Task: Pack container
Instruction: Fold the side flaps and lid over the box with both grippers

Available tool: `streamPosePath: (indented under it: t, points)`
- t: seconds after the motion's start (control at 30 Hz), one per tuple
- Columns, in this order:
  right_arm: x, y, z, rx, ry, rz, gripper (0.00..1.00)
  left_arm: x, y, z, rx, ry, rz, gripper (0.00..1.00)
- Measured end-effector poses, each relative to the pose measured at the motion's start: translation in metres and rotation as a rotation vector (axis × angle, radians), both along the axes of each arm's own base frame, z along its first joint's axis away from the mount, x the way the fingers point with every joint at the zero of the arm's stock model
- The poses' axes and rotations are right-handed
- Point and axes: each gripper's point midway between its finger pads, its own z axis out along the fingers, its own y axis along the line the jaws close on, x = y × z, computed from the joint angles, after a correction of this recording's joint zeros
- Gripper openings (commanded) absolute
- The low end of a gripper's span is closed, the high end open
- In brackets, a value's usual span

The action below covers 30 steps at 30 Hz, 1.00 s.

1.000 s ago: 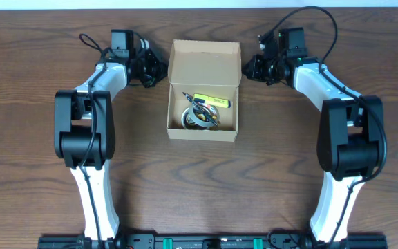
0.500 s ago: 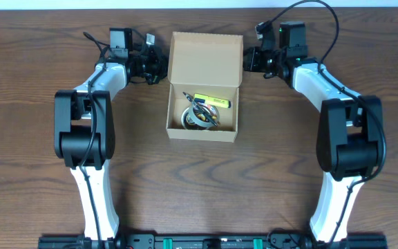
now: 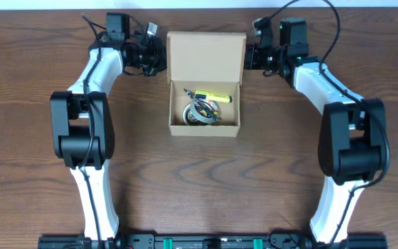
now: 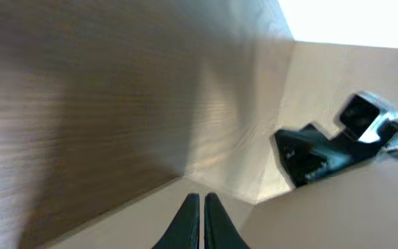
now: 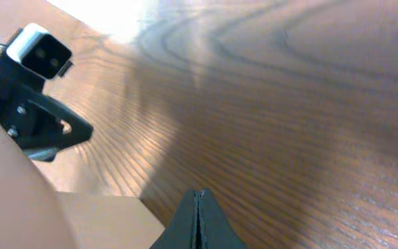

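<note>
Quick update: vs a sec ago both arms have swung out toward the far edge of the worktop (image 3: 206,180), and the left hand (image 3: 159,59) and right hand (image 3: 249,57) still flank the lid flap (image 3: 206,55), just higher up than before. The container (image 3: 206,104) sits right between them, and looks nudged a bit toward the far edge too. Both hands are pinched closed w/ nothing held: in the wrist cams the fingertips meet, the left w/ just a sliver of gap, and cardboard sits right by the tips. The yellow item (image 3: 213,97) and the roll-ish thing (image 3: 195,114) are already inside, so imo packing's done and this is setup for folding the lid down. Room-wise, not much worktop beyond the hands before the far edge, but loads on the side toward the arm bases. Lid's side edges are close to both hands, prob touching, can't tell for sure.
</note>
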Motion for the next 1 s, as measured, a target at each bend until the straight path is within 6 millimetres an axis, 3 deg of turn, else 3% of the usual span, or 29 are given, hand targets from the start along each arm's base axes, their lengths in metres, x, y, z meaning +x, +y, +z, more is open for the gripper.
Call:
streamPosePath:
  t: [0.13,0.43,0.83,1.0]
  points:
    - [-0.002,0.002,0.019,0.004,-0.035,0.010,0.01,-0.009,0.003,0.007,0.097,0.010,-0.043,0.05]
    - [-0.021,0.021,0.022,-0.006,-0.010,0.072,0.01,-0.020,0.020,0.015,0.264,-0.007,-0.102,0.05]
    - [-0.051,0.029,0.088,-0.053,-0.116,0.122,0.01,-0.032,0.034,0.028,0.391,-0.010,-0.155,0.05]
    - [-0.058,0.032,0.090,-0.069,-0.114,0.140,0.01,-0.034,0.035,0.027,0.398,-0.007,-0.161,0.05]
